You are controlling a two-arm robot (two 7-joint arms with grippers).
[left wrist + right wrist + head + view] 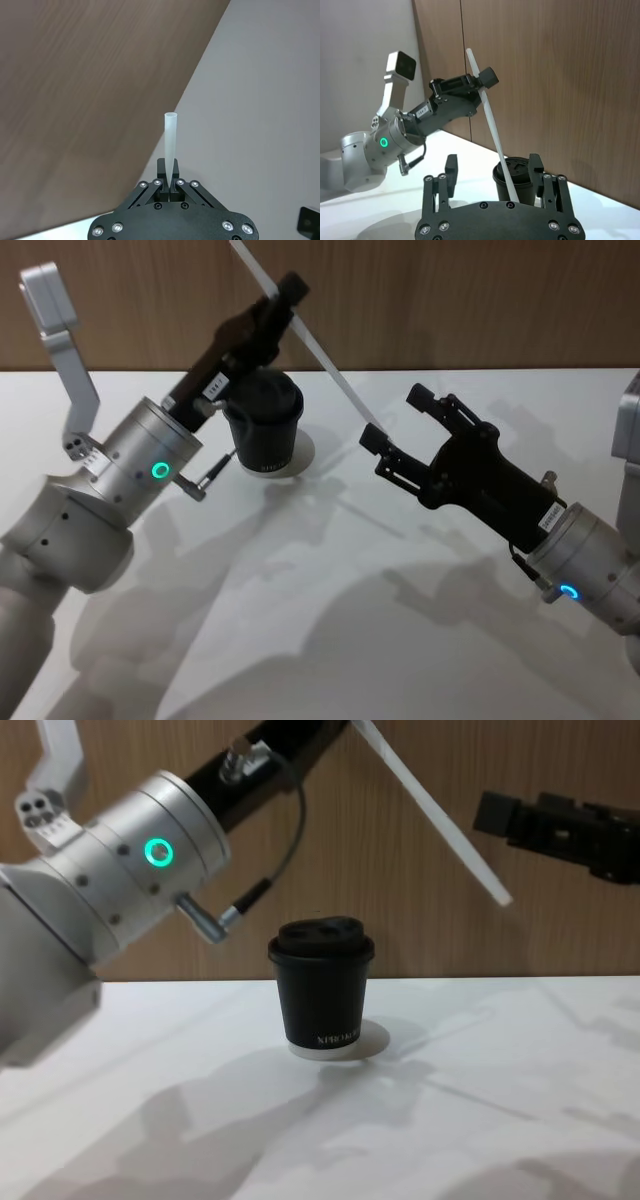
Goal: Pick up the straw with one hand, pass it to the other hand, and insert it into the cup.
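Observation:
My left gripper (288, 298) is raised above the table and shut on the white straw (330, 365), which slants down to the right from it. In the left wrist view the straw (170, 137) sticks out past the closed fingertips (161, 172). The black lidded cup (264, 428) stands upright just beneath and behind that gripper. My right gripper (396, 418) hovers to the right, open, with the straw's lower end close to one fingertip and not clamped. From the right wrist the straw (490, 120) crosses in front of the cup (517, 172). The chest view shows the cup (322, 985) and the straw (430, 810).
The white table (330, 620) carries shadows and nothing else around the cup. A brown wooden wall (480, 300) runs along its far edge. The left arm's silver wrist with a green ring light (158, 470) reaches in from the lower left.

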